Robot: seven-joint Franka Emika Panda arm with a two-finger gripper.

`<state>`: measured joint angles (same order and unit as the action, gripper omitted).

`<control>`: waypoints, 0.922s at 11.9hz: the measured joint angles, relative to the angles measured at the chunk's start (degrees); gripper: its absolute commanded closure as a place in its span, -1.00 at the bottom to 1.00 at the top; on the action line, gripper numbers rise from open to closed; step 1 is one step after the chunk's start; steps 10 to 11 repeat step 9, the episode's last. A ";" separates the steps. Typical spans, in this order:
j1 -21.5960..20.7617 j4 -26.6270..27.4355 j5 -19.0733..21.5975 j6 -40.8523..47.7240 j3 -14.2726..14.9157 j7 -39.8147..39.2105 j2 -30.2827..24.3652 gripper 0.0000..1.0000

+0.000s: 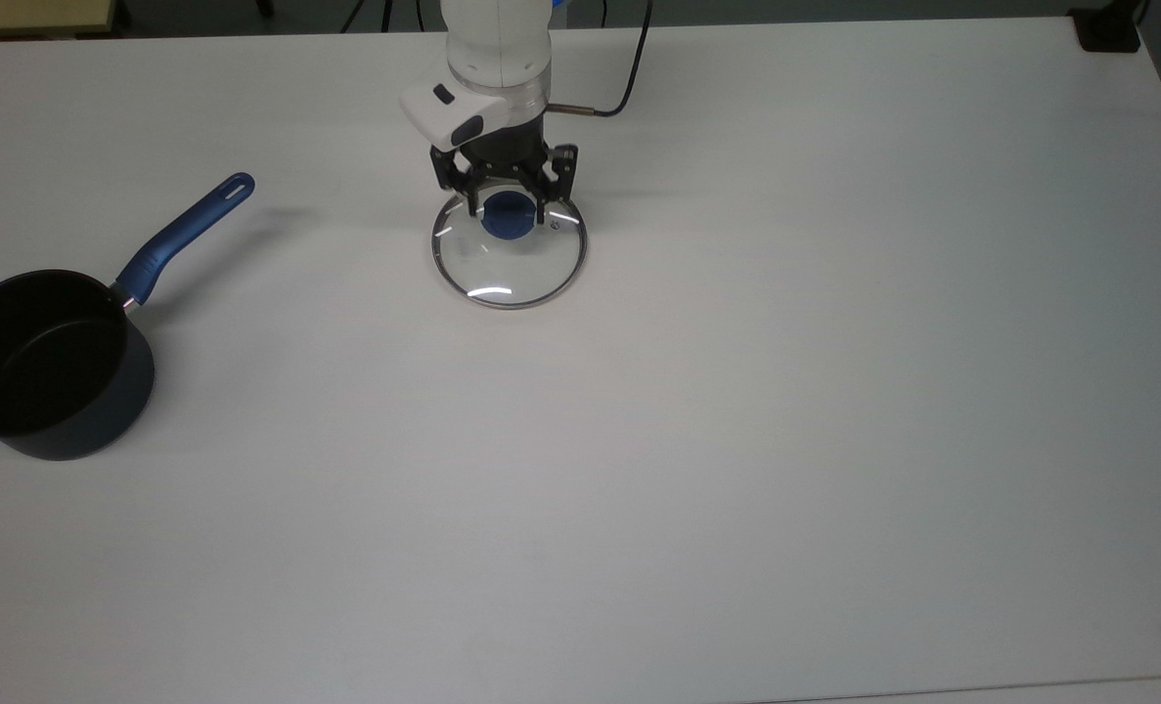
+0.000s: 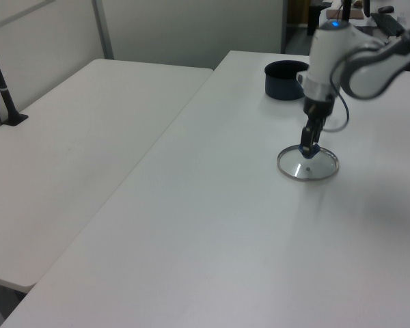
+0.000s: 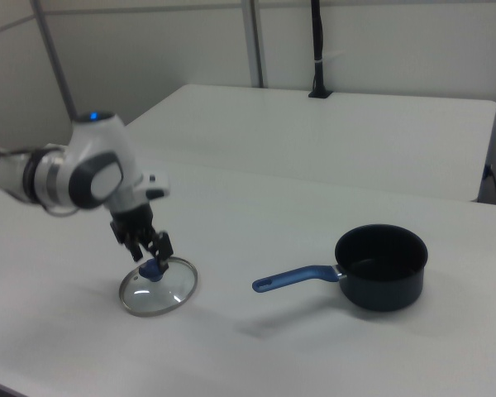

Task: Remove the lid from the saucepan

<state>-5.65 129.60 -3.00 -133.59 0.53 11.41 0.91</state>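
End effector [image 1: 508, 203] opening around lid [image 1: 510, 256] knob, lid's far rim hidden, saucepan [image 1: 44, 364] left edge cropped

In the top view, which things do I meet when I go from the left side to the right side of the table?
The saucepan with its blue handle → the lid, the gripper at its knob → the dark object at the top view's far right corner.
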 measured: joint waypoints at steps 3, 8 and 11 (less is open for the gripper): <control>-0.01 -19.08 0.01 25.15 0.00 -0.06 -0.14 -1.00; 0.03 -32.63 0.01 39.30 1.14 -4.28 -1.47 -1.00; 0.14 -32.80 0.01 39.59 1.57 -5.05 -2.57 -1.00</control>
